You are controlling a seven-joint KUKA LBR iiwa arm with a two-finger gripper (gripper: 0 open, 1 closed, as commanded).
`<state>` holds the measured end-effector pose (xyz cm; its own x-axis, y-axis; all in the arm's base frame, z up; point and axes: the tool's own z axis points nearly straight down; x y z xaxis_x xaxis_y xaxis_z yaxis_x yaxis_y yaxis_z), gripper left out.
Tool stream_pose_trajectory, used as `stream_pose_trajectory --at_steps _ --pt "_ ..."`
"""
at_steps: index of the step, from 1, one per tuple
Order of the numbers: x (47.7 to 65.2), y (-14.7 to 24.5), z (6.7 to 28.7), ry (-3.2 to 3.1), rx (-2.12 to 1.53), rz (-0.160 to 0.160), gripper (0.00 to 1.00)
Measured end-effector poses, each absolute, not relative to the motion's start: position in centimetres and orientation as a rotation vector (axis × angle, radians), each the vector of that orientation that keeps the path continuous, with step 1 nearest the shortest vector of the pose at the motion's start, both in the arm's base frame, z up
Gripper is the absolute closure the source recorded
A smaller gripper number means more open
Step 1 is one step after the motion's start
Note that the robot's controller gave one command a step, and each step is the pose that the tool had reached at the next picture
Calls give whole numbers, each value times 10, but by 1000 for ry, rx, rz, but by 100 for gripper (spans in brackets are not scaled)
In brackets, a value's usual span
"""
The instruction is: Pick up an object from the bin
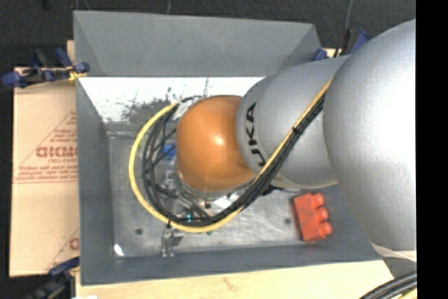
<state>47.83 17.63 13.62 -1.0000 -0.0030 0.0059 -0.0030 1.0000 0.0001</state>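
- A grey metal bin (91, 171) with sloping walls is seen from above.
- A thick silver robot arm (364, 122) reaches into it from the right.
- A rounded orange cover (210, 143) on the arm's wrist hangs over the middle of the bin floor.
- A bundle of black cables and one yellow cable (140, 171) loops round the left side and underside of the orange cover. The yellow one then runs back up along the arm.
- The hand lies beneath the orange cover and the cables, so it cannot be told whether it is apart, together or clamped on anything.
- A red plastic building block (311, 216) with round studs on its right side lies flat on the bin floor. It is to the lower right of the orange cover, well apart from it and just below the silver arm.
- A small dark grey piece (168, 241) shows below and to the left of the orange cover, just under the cable loop and near the bin's front wall. It is too small to tell whether it belongs to the robot or lies loose.
- A tiny white scrap (119, 248) lies further to the lower left of the orange cover, in the front left corner of the floor.
- Dark specks (133, 108) mark the pale back wall, above and to the left of the orange cover.
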Motion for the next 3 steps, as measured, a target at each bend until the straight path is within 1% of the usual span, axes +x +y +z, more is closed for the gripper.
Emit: stream_pose_trajectory --at_steps 1,2,3 --pt "528 79 74 -3136 263 -1 0" --pt "504 124 74 -3117 480 1 0" --pt "504 124 75 -3115 476 -2 100"
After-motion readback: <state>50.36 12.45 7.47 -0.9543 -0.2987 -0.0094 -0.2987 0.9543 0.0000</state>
